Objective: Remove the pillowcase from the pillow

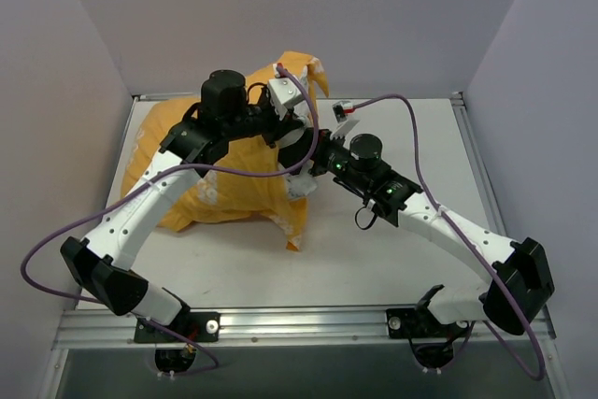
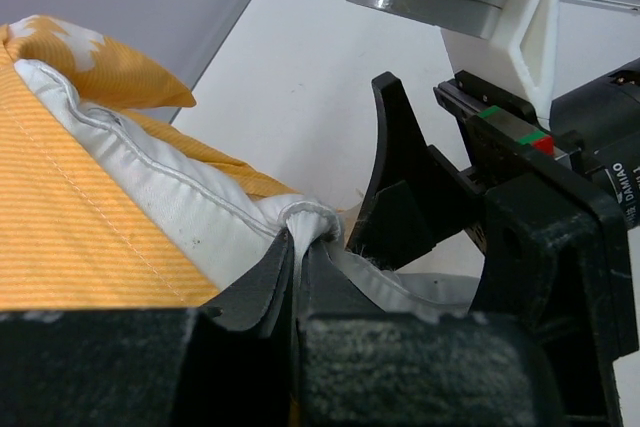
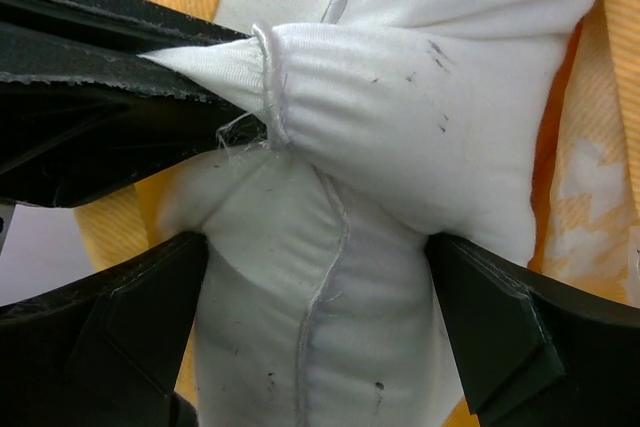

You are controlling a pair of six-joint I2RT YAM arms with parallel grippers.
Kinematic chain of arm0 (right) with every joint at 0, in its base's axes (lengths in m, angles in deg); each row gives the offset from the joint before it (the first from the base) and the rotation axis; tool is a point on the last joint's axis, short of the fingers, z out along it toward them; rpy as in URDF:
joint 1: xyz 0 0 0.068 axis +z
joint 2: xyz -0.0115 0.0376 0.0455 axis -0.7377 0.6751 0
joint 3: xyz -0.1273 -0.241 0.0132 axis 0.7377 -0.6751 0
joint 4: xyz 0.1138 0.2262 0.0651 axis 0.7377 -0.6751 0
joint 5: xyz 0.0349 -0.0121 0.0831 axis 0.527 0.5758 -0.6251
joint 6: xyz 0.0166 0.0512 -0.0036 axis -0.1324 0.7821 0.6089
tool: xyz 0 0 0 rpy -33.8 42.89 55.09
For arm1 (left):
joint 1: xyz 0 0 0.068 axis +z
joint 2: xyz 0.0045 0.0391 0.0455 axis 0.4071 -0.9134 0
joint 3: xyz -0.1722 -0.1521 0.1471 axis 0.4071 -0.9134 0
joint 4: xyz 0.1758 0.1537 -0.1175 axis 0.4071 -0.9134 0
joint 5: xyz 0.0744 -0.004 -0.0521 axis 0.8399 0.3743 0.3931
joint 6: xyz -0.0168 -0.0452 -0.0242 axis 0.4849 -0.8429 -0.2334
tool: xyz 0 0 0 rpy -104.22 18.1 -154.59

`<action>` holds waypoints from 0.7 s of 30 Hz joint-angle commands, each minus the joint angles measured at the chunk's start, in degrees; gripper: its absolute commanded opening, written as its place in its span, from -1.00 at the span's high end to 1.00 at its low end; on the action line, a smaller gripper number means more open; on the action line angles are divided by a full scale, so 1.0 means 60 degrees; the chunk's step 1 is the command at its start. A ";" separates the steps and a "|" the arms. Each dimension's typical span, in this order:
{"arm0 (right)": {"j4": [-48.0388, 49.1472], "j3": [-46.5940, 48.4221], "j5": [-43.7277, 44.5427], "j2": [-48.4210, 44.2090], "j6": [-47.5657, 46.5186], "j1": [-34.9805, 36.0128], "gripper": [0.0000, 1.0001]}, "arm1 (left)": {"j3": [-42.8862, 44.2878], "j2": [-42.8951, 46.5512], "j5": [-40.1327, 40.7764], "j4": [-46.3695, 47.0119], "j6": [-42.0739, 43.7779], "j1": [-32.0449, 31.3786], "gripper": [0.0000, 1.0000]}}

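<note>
On the table's left half: you have the pillowcase [image 1: 220, 189] spread over the pillow, with its open end turned toward the middle of the table [image 1: 374, 249].
Pillow: a white end of the pillow [image 3: 400, 127] pokes out of that opening; the rest is inside the orange fabric.
Left gripper: your left gripper [image 2: 298, 247] is clamped on the seam midway along the pillow's white end, with fabric puckered between its tips.
Right gripper: your right gripper [image 3: 318, 257] stands spread wide with one finger on each side of the white end. It sits just beside the left pinch and holds nothing.
Key relation: the bared end lies straight ahead of the right jaws and between them. The orange edge shows just beyond, on both flanks.
Long axis: judged from above, the pillow runs from the two grippers away to the left, under the left arm.
Nearer arm: both are at the same end. The right looks placed to take the pillow once it shuts.
Risk: closing further forward could catch orange cloth along with the white.
</note>
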 commanded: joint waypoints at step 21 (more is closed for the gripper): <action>0.0911 -0.0002 -0.0083 0.0845 0.0238 0.0017 1.00 | 0.0563 0.0629 -0.0708 0.1268 -0.0237 -0.0370 0.60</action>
